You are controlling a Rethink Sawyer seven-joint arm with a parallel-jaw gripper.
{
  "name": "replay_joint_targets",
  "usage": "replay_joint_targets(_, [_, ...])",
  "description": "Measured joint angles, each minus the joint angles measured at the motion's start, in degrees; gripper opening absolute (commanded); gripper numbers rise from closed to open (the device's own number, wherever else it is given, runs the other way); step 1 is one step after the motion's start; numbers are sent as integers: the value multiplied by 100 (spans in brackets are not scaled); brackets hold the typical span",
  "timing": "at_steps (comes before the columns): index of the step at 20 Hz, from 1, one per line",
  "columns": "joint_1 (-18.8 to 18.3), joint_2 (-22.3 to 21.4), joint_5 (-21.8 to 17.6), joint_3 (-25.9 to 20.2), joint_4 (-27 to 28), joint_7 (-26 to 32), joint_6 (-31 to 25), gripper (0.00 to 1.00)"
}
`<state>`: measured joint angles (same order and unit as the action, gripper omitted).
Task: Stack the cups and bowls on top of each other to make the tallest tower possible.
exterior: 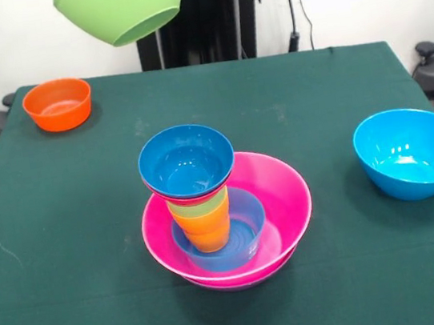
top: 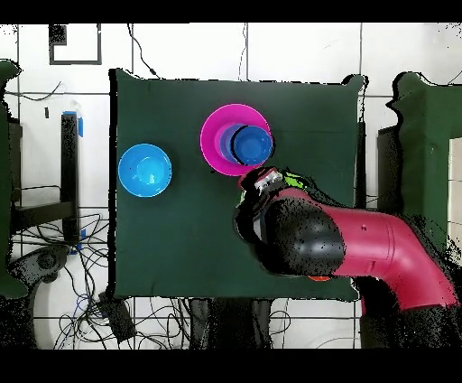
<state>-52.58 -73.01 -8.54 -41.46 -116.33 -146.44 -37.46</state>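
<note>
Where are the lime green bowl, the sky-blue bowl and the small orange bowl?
lime green bowl (exterior: 121, 10): front view, outer wall, held up in the air near the top edge.
sky-blue bowl (exterior: 412, 153): front view, inner wall, standing alone on the table.
small orange bowl (exterior: 58, 104): front view, inside, at the table's far corner.

Bright, even light falls from above. The worktop (exterior: 316, 116) shows soft, short shadows: one under the pink bowl (exterior: 286, 193) toward 6 o'clock, another beneath the sky-blue bowl (exterior: 414, 152). Small white glare spots sit inside the sky-blue bowl and on the dark-blue bowl (exterior: 186, 163). The lime green bowl (exterior: 121, 10) at 11 o'clock looks slightly soft.
</note>
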Motion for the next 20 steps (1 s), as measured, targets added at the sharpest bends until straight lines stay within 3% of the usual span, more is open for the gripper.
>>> replay_joint_targets(11, [151, 199, -71, 1, 342, 0, -7, 0])
replay_joint_targets(20, [221, 537, -405, 43, 509, 0, -7, 0])
